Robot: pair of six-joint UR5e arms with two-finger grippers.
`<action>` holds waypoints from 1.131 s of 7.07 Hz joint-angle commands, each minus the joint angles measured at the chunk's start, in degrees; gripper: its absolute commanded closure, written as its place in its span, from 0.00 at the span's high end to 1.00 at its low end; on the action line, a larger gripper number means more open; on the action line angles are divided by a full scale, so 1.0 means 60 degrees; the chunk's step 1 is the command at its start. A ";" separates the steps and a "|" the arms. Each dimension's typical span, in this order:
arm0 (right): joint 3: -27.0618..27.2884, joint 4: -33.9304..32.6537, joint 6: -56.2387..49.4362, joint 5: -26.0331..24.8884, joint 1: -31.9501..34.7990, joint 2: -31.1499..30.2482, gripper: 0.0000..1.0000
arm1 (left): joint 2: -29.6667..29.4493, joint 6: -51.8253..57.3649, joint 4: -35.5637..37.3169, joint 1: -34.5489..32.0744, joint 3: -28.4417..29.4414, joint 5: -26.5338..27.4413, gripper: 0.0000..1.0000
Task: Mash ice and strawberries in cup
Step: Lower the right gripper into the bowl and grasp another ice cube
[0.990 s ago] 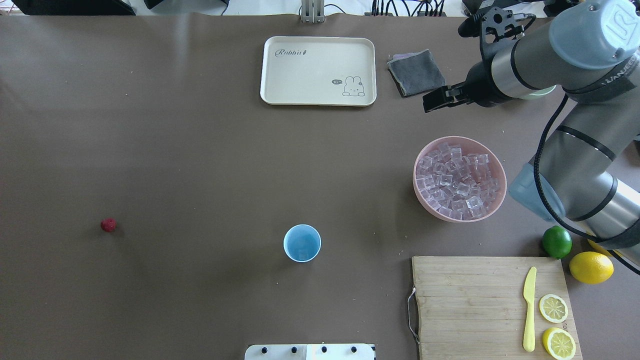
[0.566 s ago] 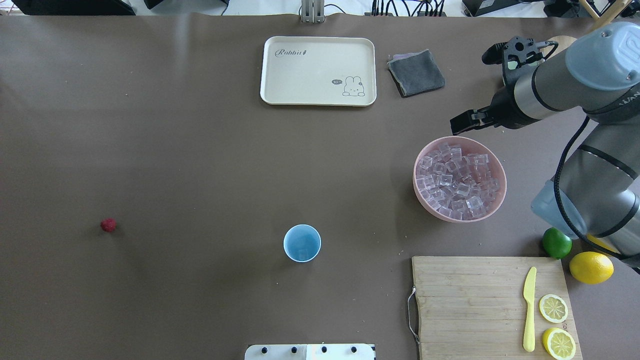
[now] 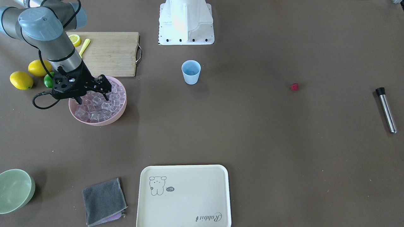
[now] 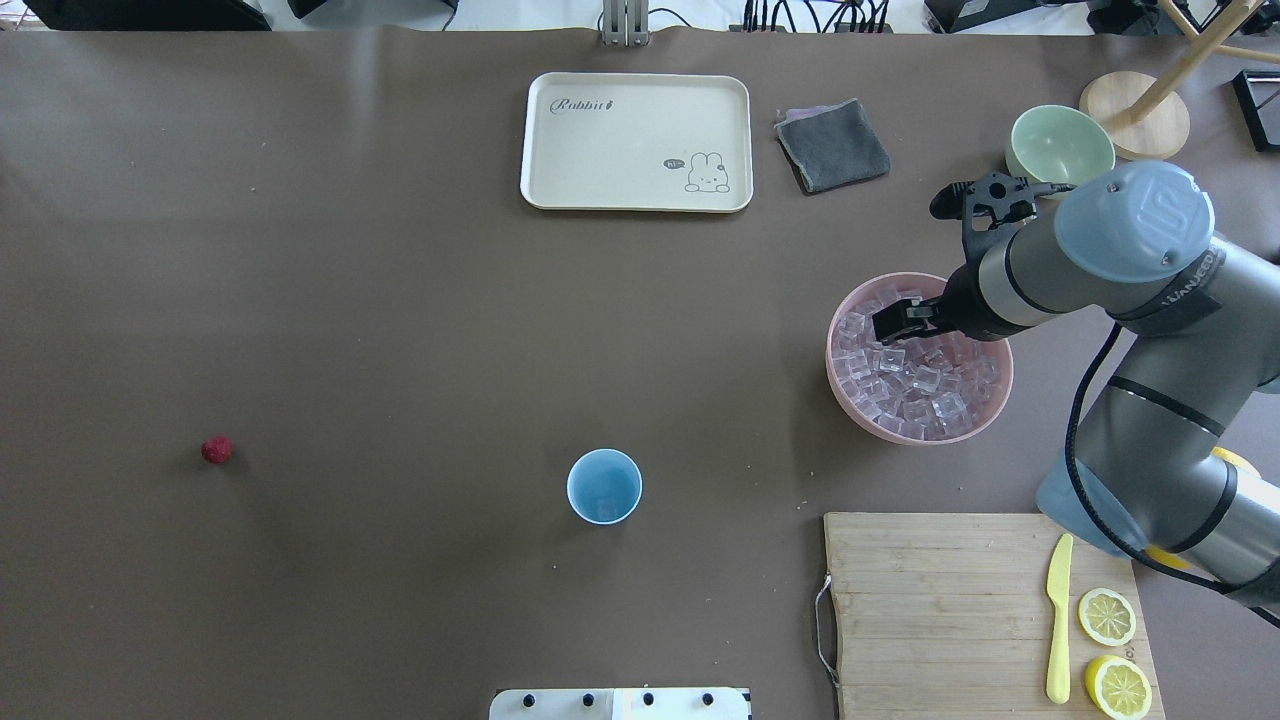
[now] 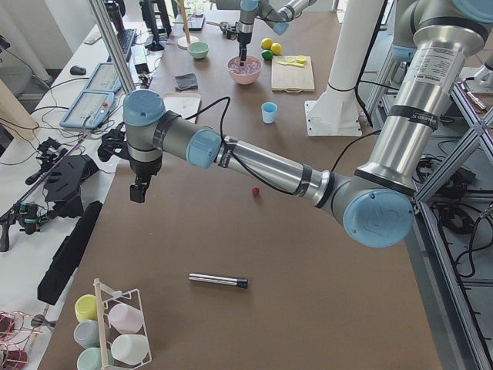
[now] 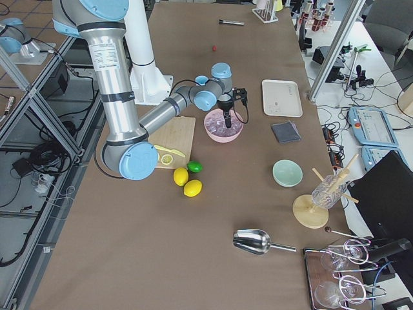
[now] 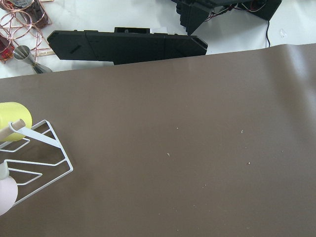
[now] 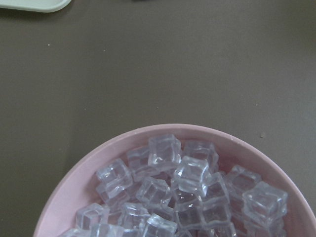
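A brown worktop (image 4: pixel 400 330) fills the overhead view, with a cream tray (image 4: pixel 636 141) and a folded grey cloth (image 4: pixel 832 146) along its far side. The right arm has swung in from there. A second ago the right pincer (image 3: pixel 93 97) hung near the cloth, and shortly after it was at the far rim of the pink bowl (image 4: pixel 832 365). Now it points straight down over the ice (image 4: pixel 915 385) heaped in that bowl. In the front-facing view its jaws stand spread apart with nothing between them; whether the tips touch the top cubes cannot be told. With the arm lowered, the pale green bowl (image 4: pixel 1060 145) beyond the pink one, covered before, now shows in full.

The cup (image 4: pixel 604 486) stands upright where it was, well apart from the pink bowl, towards the robot's side of the worktop. The strawberry (image 4: pixel 217 449) has not moved either and lies alone far to the left of the cup.

The left pincer (image 5: pixel 137 191) shows only in the side view, hanging above the worktop's left end, and I cannot tell whether it is open or closed.
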 commanded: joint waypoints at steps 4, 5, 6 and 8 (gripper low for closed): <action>0.0007 -0.1079 0.0802 -0.1455 -0.0794 0.0141 1.00 | 0.0406 0.0000 -0.0013 0.0029 -0.0466 -0.0054 0.99; 0.0007 -0.1095 0.0802 -0.1688 -0.0853 0.0127 1.00 | 0.0421 0.0000 -0.0027 0.0029 -0.0465 -0.0054 0.99; -0.0007 -0.1182 0.0802 -0.1777 -0.0911 0.0127 0.99 | 0.0421 0.0015 -0.0027 0.0029 -0.0436 -0.0054 0.99; -0.0022 -0.1315 0.0817 -0.2142 -0.1203 0.0156 0.99 | 0.0421 0.0015 -0.0027 0.0029 -0.0407 -0.0054 0.99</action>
